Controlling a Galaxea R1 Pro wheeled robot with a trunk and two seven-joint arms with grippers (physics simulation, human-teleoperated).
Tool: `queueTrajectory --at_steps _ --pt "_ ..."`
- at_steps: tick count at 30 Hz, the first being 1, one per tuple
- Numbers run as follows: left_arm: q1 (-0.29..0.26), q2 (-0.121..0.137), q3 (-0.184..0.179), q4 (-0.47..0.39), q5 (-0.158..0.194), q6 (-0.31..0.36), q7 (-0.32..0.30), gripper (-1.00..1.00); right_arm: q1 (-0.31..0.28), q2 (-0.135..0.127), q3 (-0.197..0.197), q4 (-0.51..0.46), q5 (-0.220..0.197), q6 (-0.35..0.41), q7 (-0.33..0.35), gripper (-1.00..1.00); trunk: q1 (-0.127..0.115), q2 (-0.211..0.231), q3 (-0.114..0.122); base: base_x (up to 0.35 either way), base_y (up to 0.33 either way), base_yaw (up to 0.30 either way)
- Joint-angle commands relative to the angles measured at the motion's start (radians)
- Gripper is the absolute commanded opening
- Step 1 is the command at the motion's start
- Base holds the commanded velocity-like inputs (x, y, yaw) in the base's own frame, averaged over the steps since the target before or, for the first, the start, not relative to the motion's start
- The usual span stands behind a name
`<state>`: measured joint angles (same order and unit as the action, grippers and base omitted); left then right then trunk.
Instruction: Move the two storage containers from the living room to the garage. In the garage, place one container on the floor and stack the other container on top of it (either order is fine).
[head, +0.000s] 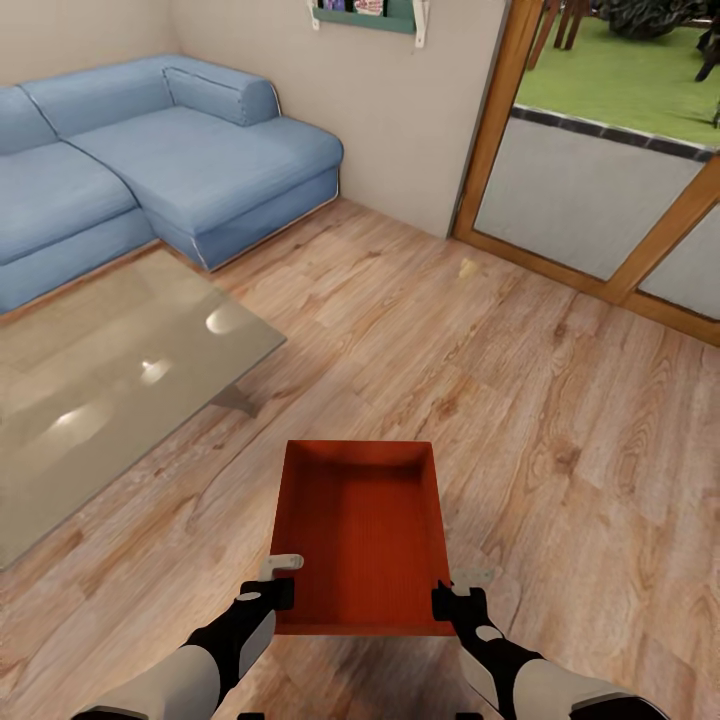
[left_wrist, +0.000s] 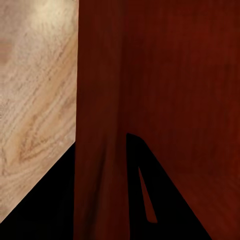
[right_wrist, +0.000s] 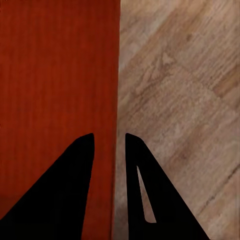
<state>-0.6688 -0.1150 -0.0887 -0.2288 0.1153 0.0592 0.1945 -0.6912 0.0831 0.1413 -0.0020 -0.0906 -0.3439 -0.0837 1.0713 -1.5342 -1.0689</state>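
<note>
Arms reach forward side by side; the left hand (head: 282, 578) clamps the storage container's (head: 358, 535) left wall, the right hand (head: 455, 590) its right wall, above living room wood-plank flooring (head: 560, 420). Beyond: glass surface (head: 110, 370), blue sofa (head: 150, 170).

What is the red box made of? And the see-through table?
The storage container looks like matte plastic: even red-orange colour with fine ribbing. That is a guess. The coffee table top looks like glass: the wood floor shows through it, and bright glints sit on it.
</note>
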Motion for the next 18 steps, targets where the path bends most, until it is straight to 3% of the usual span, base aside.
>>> queueTrajectory --at_steps 1,18 --pt "0.0 0.002 -0.002 -0.003 -0.003 0.007 0.014 -1.0 -0.001 0.0 -0.012 0.002 -0.028 -0.006 -0.008 -1.0 -0.004 0.007 0.003 0.0 0.0 0.0" --pt "0.0 0.002 -0.002 -0.004 -0.003 0.007 0.014 -1.0 -0.001 0.011 -0.014 0.002 -0.028 -0.004 -0.008 -1.0 -0.069 0.126 0.056 0.0 0.0 0.0"
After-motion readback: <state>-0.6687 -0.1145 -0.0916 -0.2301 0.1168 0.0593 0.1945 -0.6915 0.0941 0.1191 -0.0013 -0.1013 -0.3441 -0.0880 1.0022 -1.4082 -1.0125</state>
